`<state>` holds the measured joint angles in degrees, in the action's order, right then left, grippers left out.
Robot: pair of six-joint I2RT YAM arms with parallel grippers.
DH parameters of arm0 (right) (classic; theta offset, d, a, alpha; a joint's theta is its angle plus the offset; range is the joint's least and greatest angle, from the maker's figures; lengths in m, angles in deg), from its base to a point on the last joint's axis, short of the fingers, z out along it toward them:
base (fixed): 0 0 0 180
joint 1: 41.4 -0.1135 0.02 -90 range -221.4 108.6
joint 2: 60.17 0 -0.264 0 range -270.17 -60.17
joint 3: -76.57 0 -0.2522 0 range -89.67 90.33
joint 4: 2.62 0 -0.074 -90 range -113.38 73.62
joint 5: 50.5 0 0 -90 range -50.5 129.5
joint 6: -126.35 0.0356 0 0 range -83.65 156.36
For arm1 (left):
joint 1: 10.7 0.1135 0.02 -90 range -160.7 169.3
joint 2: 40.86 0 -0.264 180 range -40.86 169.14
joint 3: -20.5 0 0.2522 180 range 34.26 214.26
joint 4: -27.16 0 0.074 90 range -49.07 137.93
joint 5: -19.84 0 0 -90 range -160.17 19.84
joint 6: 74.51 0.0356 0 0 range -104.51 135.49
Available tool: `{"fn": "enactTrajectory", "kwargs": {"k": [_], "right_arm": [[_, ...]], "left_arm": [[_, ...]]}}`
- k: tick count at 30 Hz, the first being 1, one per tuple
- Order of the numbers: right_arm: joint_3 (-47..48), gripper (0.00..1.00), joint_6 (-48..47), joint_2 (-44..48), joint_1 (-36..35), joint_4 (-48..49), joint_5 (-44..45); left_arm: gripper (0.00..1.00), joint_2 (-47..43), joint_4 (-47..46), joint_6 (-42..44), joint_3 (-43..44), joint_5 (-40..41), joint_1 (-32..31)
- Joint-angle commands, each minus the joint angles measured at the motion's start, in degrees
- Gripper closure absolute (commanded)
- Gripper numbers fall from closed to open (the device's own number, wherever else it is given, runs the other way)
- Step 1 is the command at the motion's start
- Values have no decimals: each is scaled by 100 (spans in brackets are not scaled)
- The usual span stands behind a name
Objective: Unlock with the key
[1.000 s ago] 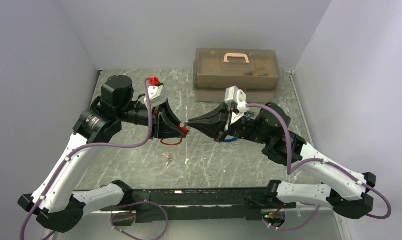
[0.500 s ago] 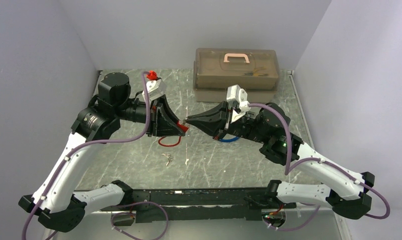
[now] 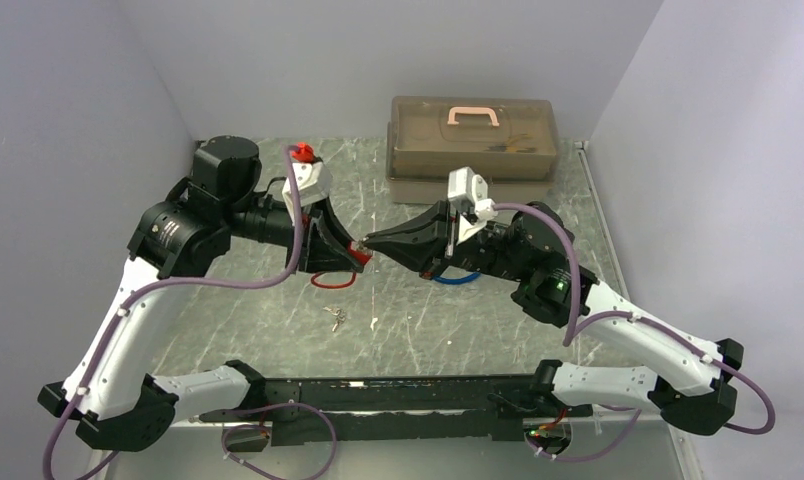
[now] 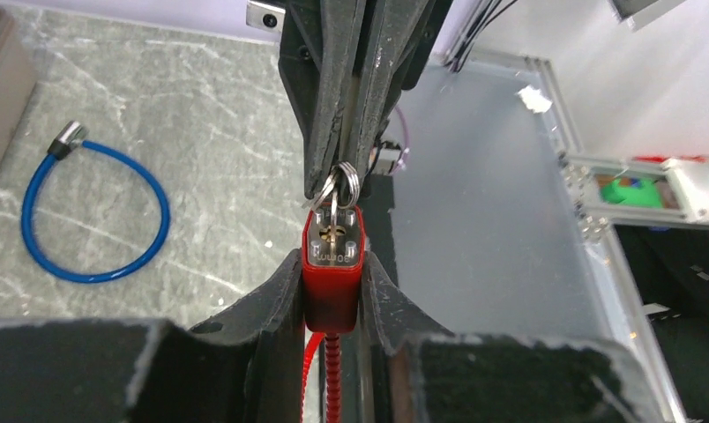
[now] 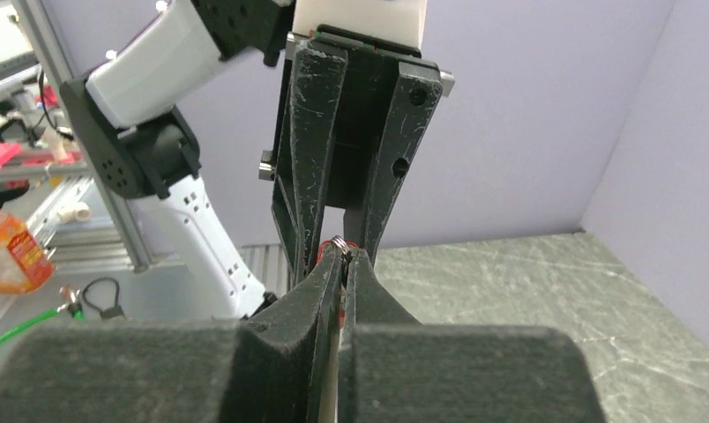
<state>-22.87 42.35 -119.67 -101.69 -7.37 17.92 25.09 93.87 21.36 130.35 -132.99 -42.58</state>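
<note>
The left pincer point(image 4: 332, 269) clamps the red padlock point(image 4: 333, 291) above the worktop point(image 4: 157, 115), with the keyway facing the right arm so the body cannot twist. The right pincer point(image 4: 335, 181), pinched tight, holds the key point(image 4: 333, 211) at the keyway, lined up for turning. Its bow is hidden between the fingers, and how deep the blade sits is unclear

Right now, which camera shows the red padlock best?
The left wrist view: the red padlock sits centred, keyhole face visible, clamped in the left gripper. The top view shows a speck; the right wrist view, a sliver.
</note>
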Motion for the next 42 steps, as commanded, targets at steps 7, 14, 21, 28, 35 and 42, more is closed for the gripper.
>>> {"fn": "enactTrajectory", "kwargs": {"k": [7,14,21,28,35,42], "right_arm": [[193,100,-260,-569,-229,-2659,-710],[156,100,-317,-560,-261,-2884,-679],[421,100,-413,-706,-272,-2868,-683],[143,100,-293,-755,-308,-2734,-707],[-130,100,-28,-803,-309,-2838,-431],[-162,100,823,-782,-308,-2692,213]], "left_arm": [[100,-60,-181,1471,464,642,-398],[100,-56,-167,1469,489,735,-405],[100,-37,-120,1515,418,741,-488],[100,-53,-236,1382,540,753,-486],[100,22,-260,1426,912,1011,-484],[100,-1,-269,1927,1084,2036,-493]]}}
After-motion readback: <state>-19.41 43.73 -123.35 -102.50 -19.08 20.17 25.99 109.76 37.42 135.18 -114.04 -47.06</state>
